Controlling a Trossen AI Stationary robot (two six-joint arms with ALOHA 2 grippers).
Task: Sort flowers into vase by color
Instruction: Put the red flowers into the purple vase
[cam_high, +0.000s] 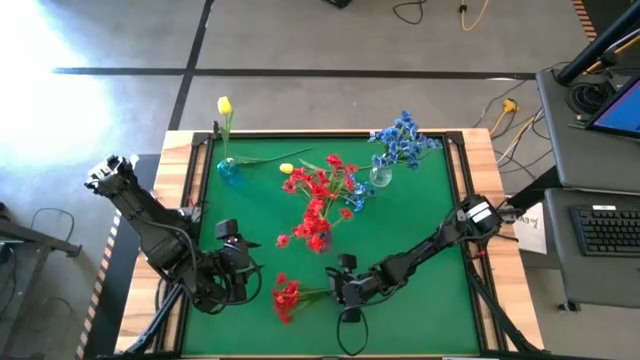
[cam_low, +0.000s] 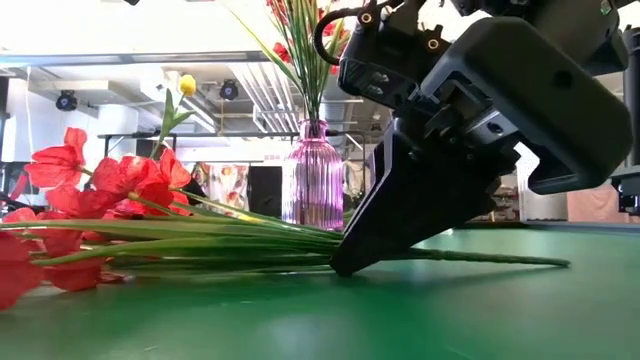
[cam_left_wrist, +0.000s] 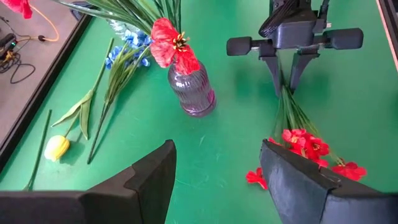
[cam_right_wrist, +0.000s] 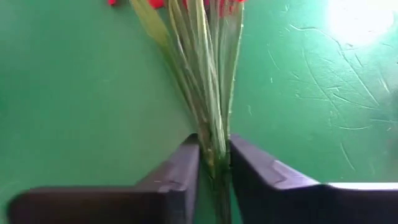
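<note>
- My right tool (cam_right_wrist: 214, 163) is down on the green surface (cam_high: 420, 215), its fingers clamped on the green stems of the red flower sprig (cam_high: 287, 297) lying near the front edge.
- My left tool (cam_left_wrist: 217, 180) waits with its fingers apart, well above the surface, to the left of that sprig.
- More red flowers (cam_high: 318, 195) stand in the purple glass vase (cam_left_wrist: 191, 93) mid-surface.
- Blue flowers (cam_high: 402, 140) fill a clear vase; one yellow bud (cam_high: 224, 105) stands in a blue vase.
- I can read no writing.

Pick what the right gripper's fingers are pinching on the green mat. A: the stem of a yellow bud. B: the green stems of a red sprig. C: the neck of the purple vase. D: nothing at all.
B: in the right wrist view the right gripper pinches the green stems of the red sprig lying on the mat.
</note>
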